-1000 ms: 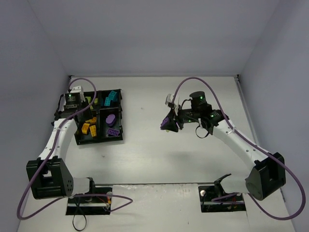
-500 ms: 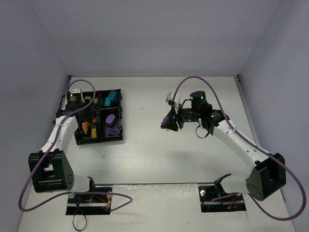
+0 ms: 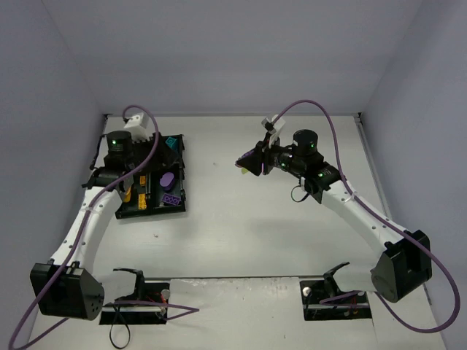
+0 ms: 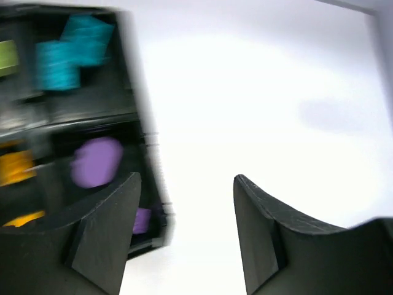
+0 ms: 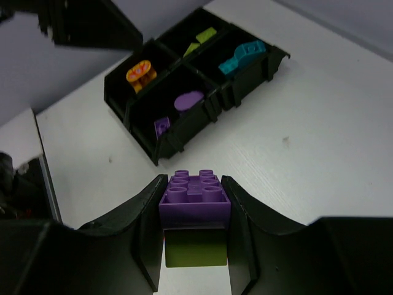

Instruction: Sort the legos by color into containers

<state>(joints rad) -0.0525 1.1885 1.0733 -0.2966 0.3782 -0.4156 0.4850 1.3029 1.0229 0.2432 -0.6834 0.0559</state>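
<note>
My right gripper [image 3: 248, 162] [image 5: 194, 206] hangs above the bare table, right of the tray, and is shut on a purple lego [image 5: 194, 195] with a yellow-green lego [image 5: 195, 247] stuck under it. The black tray of containers [image 3: 182, 176] [image 5: 184, 138] holds cyan legos [image 3: 171, 142] [image 5: 242, 55], yellow-green ones [image 5: 206, 35], orange ones [image 3: 128, 193] [image 5: 140, 72], a purple oval [image 3: 168, 179] [image 5: 188, 99] and a small purple brick [image 5: 162, 126]. My left gripper [image 3: 169, 157] [image 4: 187, 178] hovers open and empty over the tray's right edge [image 4: 138, 104]. The left wrist view is blurred.
Grey walls close in the table on the far, left and right sides. The arm bases and purple cables sit along the near edge. White tabletop [image 3: 241, 233] stretches between the tray and the right arm.
My left gripper has opened, risen and swung right across the tray. My right gripper has carried the stacked purple and yellow-green legos a little farther back.
</note>
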